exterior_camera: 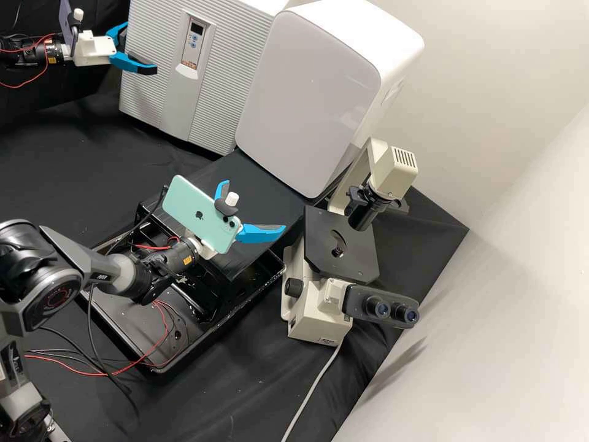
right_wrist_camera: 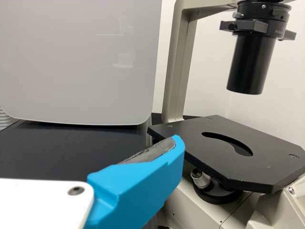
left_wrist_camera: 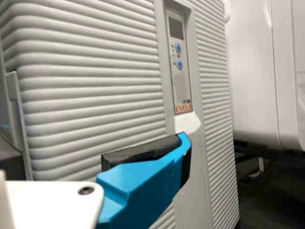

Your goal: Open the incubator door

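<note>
The incubator (exterior_camera: 156, 67), a grey-white box with a ribbed front and a smooth centre strip, stands at the upper left of the high view. Its door looks closed. My left gripper (exterior_camera: 140, 49) is open at the incubator's left side, one finger near the side edge and the other before the ribbed front. In the left wrist view a blue finger of the left gripper (left_wrist_camera: 143, 176) overlaps the incubator front (left_wrist_camera: 90, 86) below the control panel (left_wrist_camera: 179, 62); contact cannot be told. My right gripper (exterior_camera: 254, 207) stands open near the microscope, its blue finger (right_wrist_camera: 138, 186) showing beside the stage.
A large white rounded device (exterior_camera: 313, 92) stands right of the incubator. The microscope (exterior_camera: 340, 245) is right of the right gripper, its stage (right_wrist_camera: 228, 148) close by. Beneath the right arm lies a black tray (exterior_camera: 123, 313) with cables. A phone (exterior_camera: 199, 212) is mounted on that arm.
</note>
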{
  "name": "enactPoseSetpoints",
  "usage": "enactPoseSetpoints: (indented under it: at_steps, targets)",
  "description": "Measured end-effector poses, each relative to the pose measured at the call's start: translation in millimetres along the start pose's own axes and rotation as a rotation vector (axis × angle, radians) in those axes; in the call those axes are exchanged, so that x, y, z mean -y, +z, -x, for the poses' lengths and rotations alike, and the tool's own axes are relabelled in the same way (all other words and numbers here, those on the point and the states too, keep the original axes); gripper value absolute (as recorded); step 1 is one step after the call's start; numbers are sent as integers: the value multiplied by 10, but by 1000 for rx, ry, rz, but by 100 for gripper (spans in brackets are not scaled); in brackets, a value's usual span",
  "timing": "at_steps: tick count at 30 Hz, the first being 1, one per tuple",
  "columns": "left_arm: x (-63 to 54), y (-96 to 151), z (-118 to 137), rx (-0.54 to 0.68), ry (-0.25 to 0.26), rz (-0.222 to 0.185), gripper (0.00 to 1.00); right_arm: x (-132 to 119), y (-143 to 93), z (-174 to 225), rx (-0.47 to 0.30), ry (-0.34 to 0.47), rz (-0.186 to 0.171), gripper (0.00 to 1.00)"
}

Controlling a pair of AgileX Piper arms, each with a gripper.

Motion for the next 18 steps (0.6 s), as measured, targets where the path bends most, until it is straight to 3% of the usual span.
enactPoseSetpoints:
  at_steps: [7,12,18]
  targets:
    - [-4,33,-40,-5,21,34,100,0,0,0,0,0,0,100]
    - [35,81,-38,-27,36,79,100,0,0,0,0,0,0,100]
    - [31,145,21,-35,22,99,100,0,0,0,0,0,0,100]
